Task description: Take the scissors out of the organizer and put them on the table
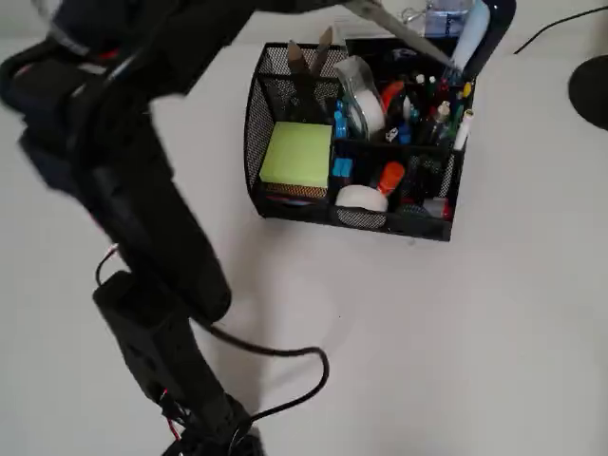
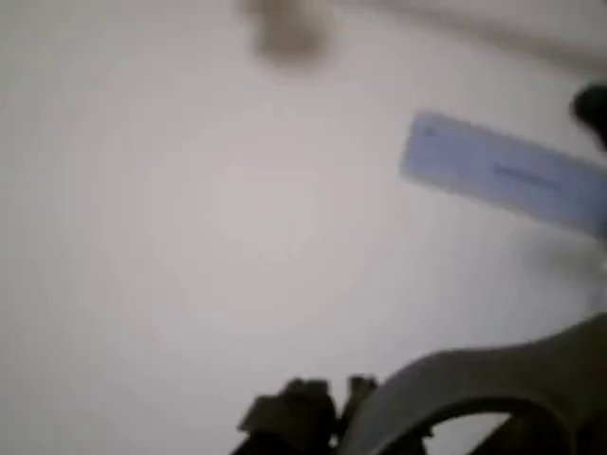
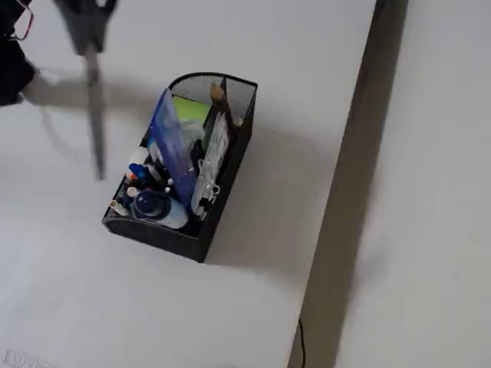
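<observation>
The scissors hang blurred in the air at the upper left of the fixed view, dark handles up and silver blades pointing down, clear of the organizer. Overhead, their blade slants above the back rim of the black mesh organizer, which holds a lime-green pad, tape and pens. My gripper sits at the top edge on the end of the black arm, shut on the scissors' handles. A grey loop handle fills the lower right of the wrist view. The white table lies below.
My black arm and its cable cross the left side overhead. A dark round base stands at the right edge. The table's edge runs down the right of the fixed view.
</observation>
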Robot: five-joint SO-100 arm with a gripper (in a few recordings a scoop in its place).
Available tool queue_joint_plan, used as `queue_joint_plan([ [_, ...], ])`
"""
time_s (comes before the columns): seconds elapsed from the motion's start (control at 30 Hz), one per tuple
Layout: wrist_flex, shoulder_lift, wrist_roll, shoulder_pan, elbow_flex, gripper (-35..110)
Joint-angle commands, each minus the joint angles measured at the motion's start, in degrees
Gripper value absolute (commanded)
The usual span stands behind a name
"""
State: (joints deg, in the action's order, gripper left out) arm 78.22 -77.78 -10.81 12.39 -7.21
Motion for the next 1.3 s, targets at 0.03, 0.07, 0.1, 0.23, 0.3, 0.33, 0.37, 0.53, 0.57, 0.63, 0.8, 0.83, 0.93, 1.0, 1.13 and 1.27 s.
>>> queue_joint_plan([
  [0.03, 7.2, -6.9, -13.4, 1.0, -3.5, 0],
  [0.07, 8.9, -7.6, -14.9, 0.7, -3.5, 0],
  [0.1, 10.8, -8.3, -16.2, 0.4, -3.4, 0],
  [0.23, 21.1, -11.3, -12.7, -1.7, -3.6, 0],
  [0.3, 25.4, -12.7, -6.3, -2.4, -3.6, 0],
  [0.33, 26.5, -13.6, -2.6, -2.6, -2.4, 0],
  [0.37, 26.4, -17.0, 0.5, -3.3, 3.5, 0],
  [0.53, 26.2, -28.7, 12.1, -9.5, 18.9, 0],
  [0.57, 26.2, -29.8, 13.5, -10.0, 20.2, 0],
  [0.63, 26.1, -33.5, 14.9, -11.3, 25.5, 0],
  [0.8, 13.4, -56.0, 14.3, -11.7, 62.0, 0],
  [0.83, 10.5, -61.7, 13.7, -11.9, 71.0, 0],
  [0.93, 0.4, -74.0, 11.8, -9.4, 94.9, 0],
  [1.0, -4.7, -78.8, 9.1, -9.1, 108.2, 0],
  [1.13, -16.6, -88.2, 0.3, -10.5, 133.1, 0],
  [1.27, -28.3, -93.6, -9.8, -8.9, 152.1, 0],
])
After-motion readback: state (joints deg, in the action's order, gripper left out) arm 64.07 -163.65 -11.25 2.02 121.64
